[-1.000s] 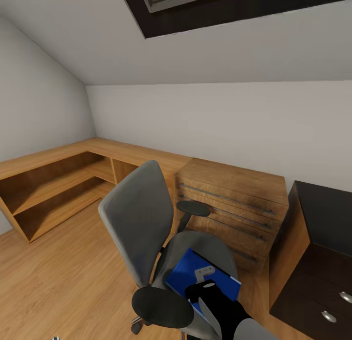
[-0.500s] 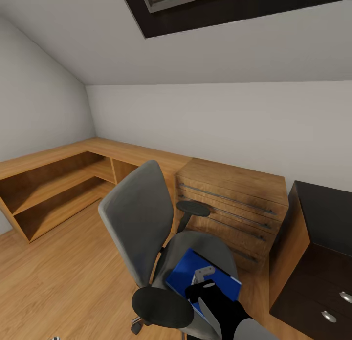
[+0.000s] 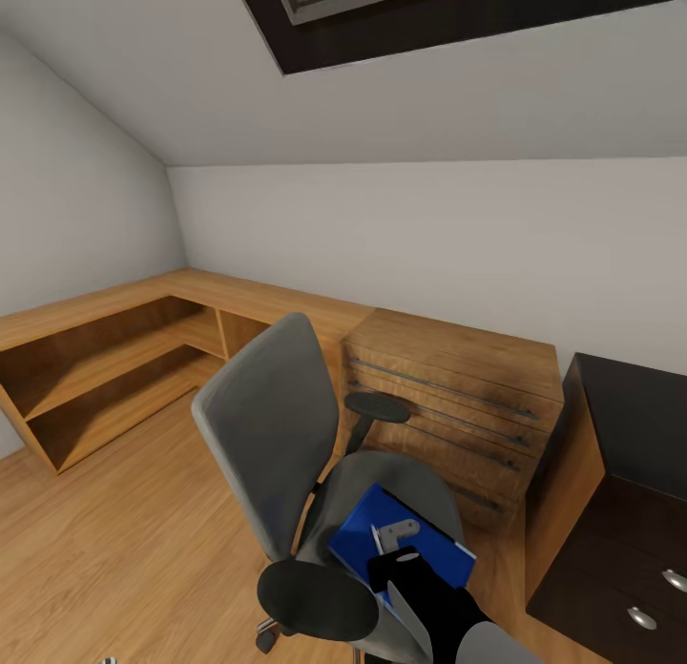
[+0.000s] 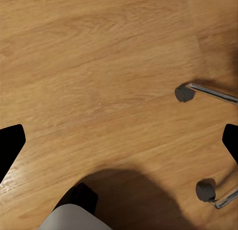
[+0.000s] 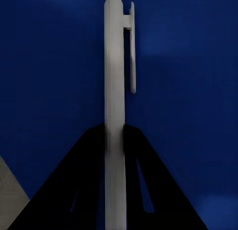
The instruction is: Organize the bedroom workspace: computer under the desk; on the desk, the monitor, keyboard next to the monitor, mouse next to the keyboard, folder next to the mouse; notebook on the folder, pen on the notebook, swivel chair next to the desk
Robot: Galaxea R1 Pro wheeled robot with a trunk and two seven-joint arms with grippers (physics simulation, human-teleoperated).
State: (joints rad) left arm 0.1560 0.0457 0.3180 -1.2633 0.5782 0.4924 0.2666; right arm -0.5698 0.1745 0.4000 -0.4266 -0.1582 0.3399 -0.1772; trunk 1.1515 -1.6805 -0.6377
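Note:
The grey swivel chair [image 3: 272, 425] stands mid-room with the bright blue folder [image 3: 429, 549] lying on its seat. My right gripper [image 3: 398, 532] hovers just over the folder. In the right wrist view the gripper [image 5: 115, 130] is shut on the silvery-white pen [image 5: 115, 66], with the folder [image 5: 188, 91] as the blue backdrop. My left gripper [image 4: 119, 143] hangs open above the wooden floor beside the chair's chrome base and castors [image 4: 184, 93]. One corner of the black desk [image 3: 625, 416] shows at the right. The computer, monitor, keyboard, mouse and notebook are out of view.
A light wooden drawer cabinet [image 3: 458, 387] stands against the wall between the chair and the desk. Low wooden shelving [image 3: 105, 359] runs along the left wall and corner. The desk's drawers carry silver knobs [image 3: 675, 580]. Wooden floor [image 3: 114, 540] lies left of the chair.
My right gripper has shifted slightly to the right, and the folder beneath it has slid a little the same way. The chair and the view have not moved.

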